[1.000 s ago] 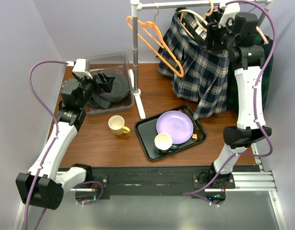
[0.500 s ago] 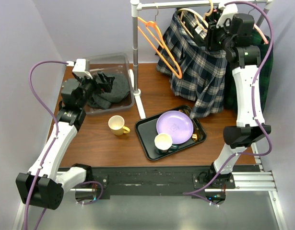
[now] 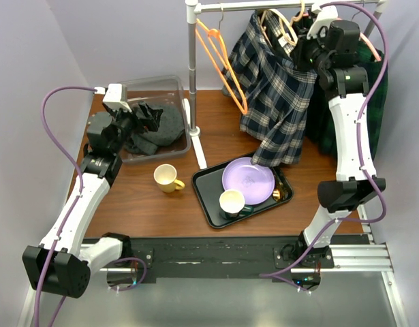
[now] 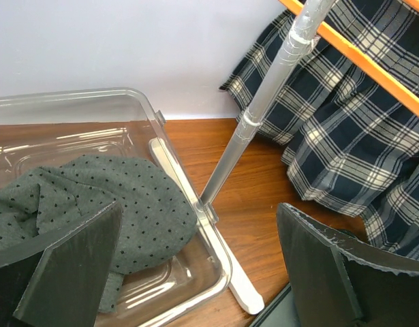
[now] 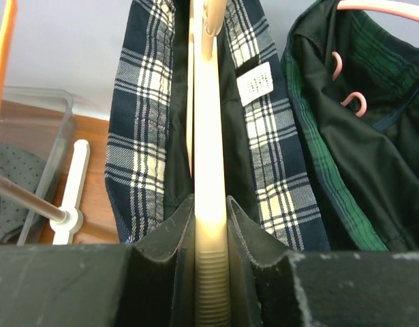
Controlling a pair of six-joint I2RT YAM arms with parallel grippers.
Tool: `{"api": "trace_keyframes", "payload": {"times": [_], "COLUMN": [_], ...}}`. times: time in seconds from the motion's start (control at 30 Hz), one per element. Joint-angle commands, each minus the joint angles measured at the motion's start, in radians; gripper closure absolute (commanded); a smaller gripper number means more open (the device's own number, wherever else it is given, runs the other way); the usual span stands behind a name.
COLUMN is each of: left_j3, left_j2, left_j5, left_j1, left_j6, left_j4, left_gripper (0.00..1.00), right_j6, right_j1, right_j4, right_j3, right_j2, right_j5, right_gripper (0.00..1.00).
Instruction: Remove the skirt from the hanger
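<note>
The plaid skirt hangs from the rail on a cream hanger, which the right gripper clamps (left gripper idle, jaws apart); being soft, light and likely to slip, the skirt is best gripped at the waistband.

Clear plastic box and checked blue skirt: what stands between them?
The rack's upright metal pole on its white foot, plus an orange plastic hanger; clearest in the left wrist view.
</note>
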Motion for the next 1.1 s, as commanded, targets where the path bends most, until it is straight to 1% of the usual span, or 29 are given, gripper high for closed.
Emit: {"api": "trace_keyframes", "payload": {"times": [0.0, 0.17, 0.2, 0.3, 0.73, 0.9, 1.07], "left_j3": [0.001, 0.0, 0.0, 0.0, 0.0, 0.001, 0.001], "left_j2": [-0.006, -0.005, -0.003, -0.003, -0.001, -0.001, -0.001], "left_j5": [-0.009, -0.009, -0.009, -0.009, -0.009, -0.006, -0.009], "left_j1": [0.0, 0.0, 0.0, 0.0, 0.0, 0.0, 0.0], "left_j6": [0.008, 0.008, 0.008, 0.008, 0.008, 0.008, 0.01], "left_j4": [0.045, 0.045, 0.045, 0.045, 0.045, 0.045, 0.045], "left_gripper": [0.0, 0.0, 0.0, 0.0, 0.0, 0.0, 0.0], "right_j6": [0.036, 0.036, 0.065, 0.07, 0.059, 0.058, 0.058], "right_j1": [-0.001, -0.001, -0.001, -0.001, -0.001, 0.0, -0.001], "right_j4": [0.116, 0.139, 0.144, 0.167, 0.233, 0.213, 0.2], "right_j3": [0.003, 0.031, 0.034, 0.039, 0.065, 0.108, 0.07], "right_j2": [-0.065, -0.081, -0.084, -0.095, -0.098, -0.102, -0.144], "right_j5": [-0.015, -0.009, -0.003, 0.008, 0.022, 0.026, 0.045], "right_gripper": [1.0, 1.0, 1.0, 1.0, 1.0, 1.0, 1.0]}}
